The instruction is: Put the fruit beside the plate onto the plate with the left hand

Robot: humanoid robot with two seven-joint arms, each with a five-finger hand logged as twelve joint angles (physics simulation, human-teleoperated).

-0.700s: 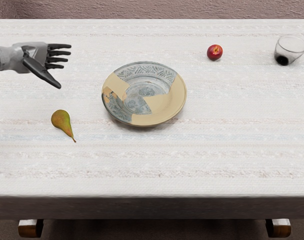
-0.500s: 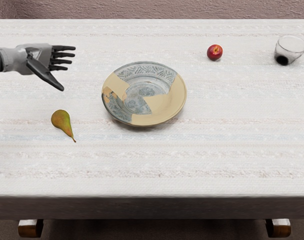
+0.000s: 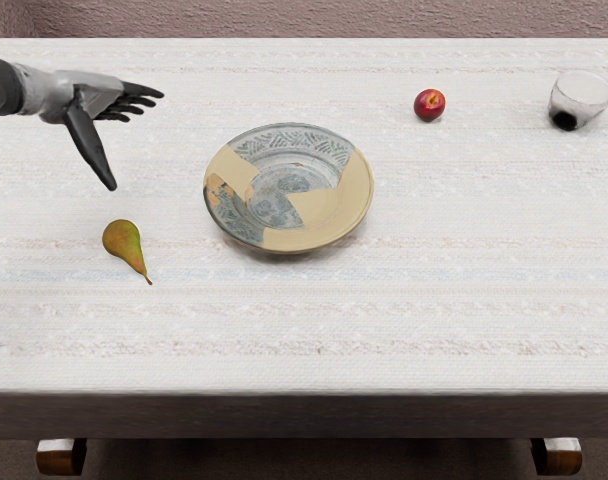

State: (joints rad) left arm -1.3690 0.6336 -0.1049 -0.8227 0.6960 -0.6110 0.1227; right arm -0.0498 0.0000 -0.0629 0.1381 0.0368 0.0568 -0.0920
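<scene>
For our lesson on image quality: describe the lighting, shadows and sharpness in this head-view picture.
Head view: the lighting is flat and even, with no harsh glare; the plate and pear cast only faint, soft shadows on the table; also in the head view, the left hand shows no motion blur, while the table's weave looks slightly smeared.

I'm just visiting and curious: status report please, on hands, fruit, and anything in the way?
Left hand open, empty, behind the pear. Pear lies left of the plate, not touching it. Nothing between them. Right hand out of view.
</scene>
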